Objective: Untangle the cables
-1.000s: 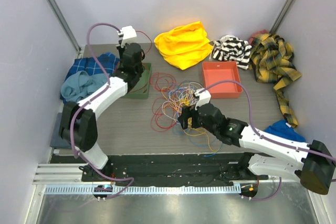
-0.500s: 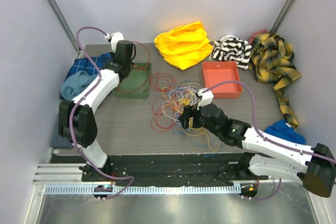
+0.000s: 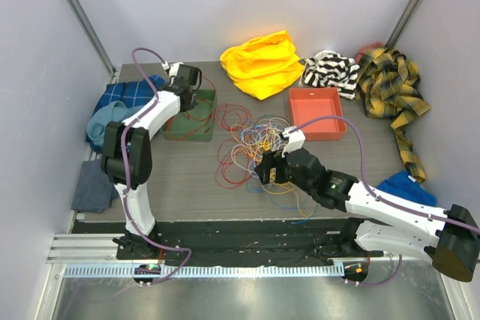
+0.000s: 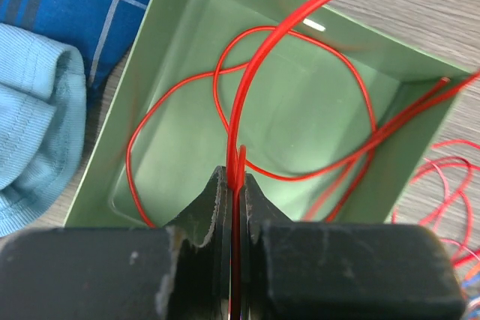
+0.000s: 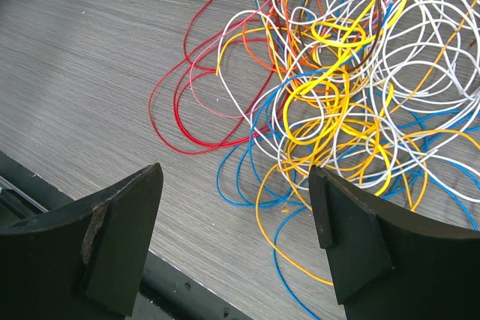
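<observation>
The cables (image 3: pixel 255 144) lie in a loose multicoloured tangle at the table's middle. In the right wrist view the cables (image 5: pixel 352 95) show as yellow, white, orange, blue and red loops. My right gripper (image 3: pixel 264 172) (image 5: pixel 236 177) hangs open well above the table at the tangle's near-left edge, with nothing between its fingers. My left gripper (image 3: pixel 187 84) (image 4: pixel 234 177) is over the green tray (image 3: pixel 171 134) (image 4: pixel 187 5), shut on a red cable (image 4: pixel 294 19). That cable loops on the tray floor and trails out over the right rim toward the tangle.
An orange-red tray (image 3: pixel 316 134) stands right of the tangle. A yellow cloth (image 3: pixel 262 61), a striped cloth (image 3: pixel 330 71) and a plaid cloth (image 3: pixel 390 88) line the back and right. Blue cloths (image 3: pixel 120 106) (image 4: pixel 45 110) lie left of the green tray, another blue cloth (image 3: pixel 405 185) at the right.
My left arm has swung and dropped lower over the green tray, still shut on the red cable. The right arm has hardly moved.
</observation>
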